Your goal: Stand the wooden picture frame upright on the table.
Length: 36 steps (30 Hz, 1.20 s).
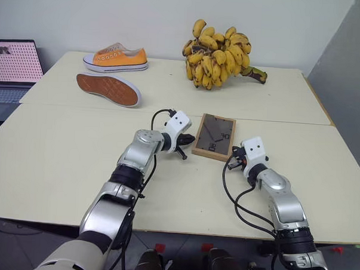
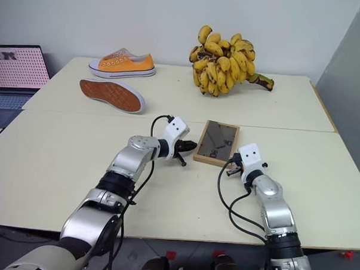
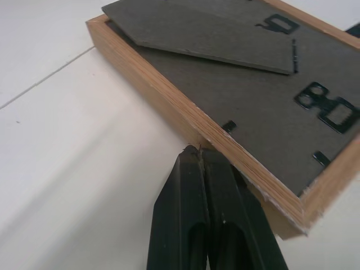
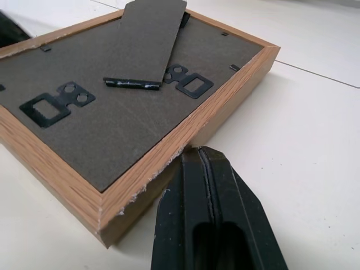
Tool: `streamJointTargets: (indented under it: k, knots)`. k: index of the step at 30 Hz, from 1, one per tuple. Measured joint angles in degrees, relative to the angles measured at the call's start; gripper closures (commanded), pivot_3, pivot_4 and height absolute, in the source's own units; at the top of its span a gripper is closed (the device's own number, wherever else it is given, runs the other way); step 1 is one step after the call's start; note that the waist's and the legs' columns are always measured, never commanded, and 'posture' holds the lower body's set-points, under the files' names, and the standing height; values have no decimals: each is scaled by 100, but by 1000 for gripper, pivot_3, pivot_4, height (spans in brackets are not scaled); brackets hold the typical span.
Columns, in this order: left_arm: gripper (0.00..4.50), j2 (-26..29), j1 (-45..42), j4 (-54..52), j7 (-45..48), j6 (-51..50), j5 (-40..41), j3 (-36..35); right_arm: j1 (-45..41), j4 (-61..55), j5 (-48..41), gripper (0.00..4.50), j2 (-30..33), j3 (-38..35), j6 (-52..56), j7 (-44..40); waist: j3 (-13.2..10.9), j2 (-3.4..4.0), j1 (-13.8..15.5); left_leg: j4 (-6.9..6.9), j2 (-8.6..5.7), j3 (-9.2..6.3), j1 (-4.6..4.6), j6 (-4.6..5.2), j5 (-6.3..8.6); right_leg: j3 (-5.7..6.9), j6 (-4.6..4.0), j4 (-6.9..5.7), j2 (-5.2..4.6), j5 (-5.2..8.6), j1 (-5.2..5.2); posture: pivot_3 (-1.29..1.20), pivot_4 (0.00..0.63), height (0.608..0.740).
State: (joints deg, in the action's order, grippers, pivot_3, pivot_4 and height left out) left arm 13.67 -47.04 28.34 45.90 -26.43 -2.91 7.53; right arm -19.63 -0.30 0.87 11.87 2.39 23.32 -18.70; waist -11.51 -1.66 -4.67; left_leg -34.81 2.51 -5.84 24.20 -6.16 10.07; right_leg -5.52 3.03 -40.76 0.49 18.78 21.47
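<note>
Pale cream worktop (image 1: 59, 159), two sections joined by a straight seam, runs to a white wall in the left eye view. On the near section the wooden picture frame (image 1: 214, 136) lies flat, dark backing up, just this side of the seam. The left gripper (image 1: 184, 146) sits at its left edge, the right gripper (image 1: 236, 154) at its near right corner. On the far section an orange sneaker (image 1: 116, 57) stands upright, a second sneaker (image 1: 108, 89) lies on its side showing its sole, and a bunch of bananas (image 1: 218, 56) sits farther right. A laptop (image 1: 12, 68) is beyond the worktop's left edge.

From the left wrist, that gripper's fingers are pressed together, their tip against the frame's light-wood side.

From the right wrist, those fingers are likewise together, tip at the wood edge near a corner. The folded easel stand (image 4: 152, 39) lies flat on the backing.
</note>
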Motion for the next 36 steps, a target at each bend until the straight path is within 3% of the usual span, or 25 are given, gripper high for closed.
streamJointTargets:
  k: [15, 26, 33, 36]
  knots:
    - [4478, 50, 651, -1311, -12, -968, 213, 113, 627, -1146, -102, 4500, -124, -49, 683, 15, 0, 0, 6, 1, 1, 0, 1, 0, 0, -1, 0, 1, 0, 0, 1, 0, 150, 740]
    - [4478, 771, 1373, -3276, 494, -2314, 862, 328, 1207, -2383, -376, 4500, -9, -47, 1506, -9, 0, 1, 7, 3, 3, -1, 0, 0, 1, 0, -3, 3, 1, 4, 1, 0, 150, 740]
    - [4478, 926, 1415, -3527, 465, -2807, 1168, 331, 1296, -2540, -457, 4500, 113, -45, 1698, -36, 0, 0, 9, 2, 4, -1, 0, 1, 1, 0, 4, 3, 1, 8, 2, 0, 150, 740]
    - [4478, 1328, 1222, -3368, 517, -2909, 1277, 317, 1538, -2644, -500, 4500, 464, -7, 1754, -206, 0, 0, 10, 2, 4, -1, -1, 1, 1, 0, 18, 3, 2, 17, 1, 0, 150, 740]
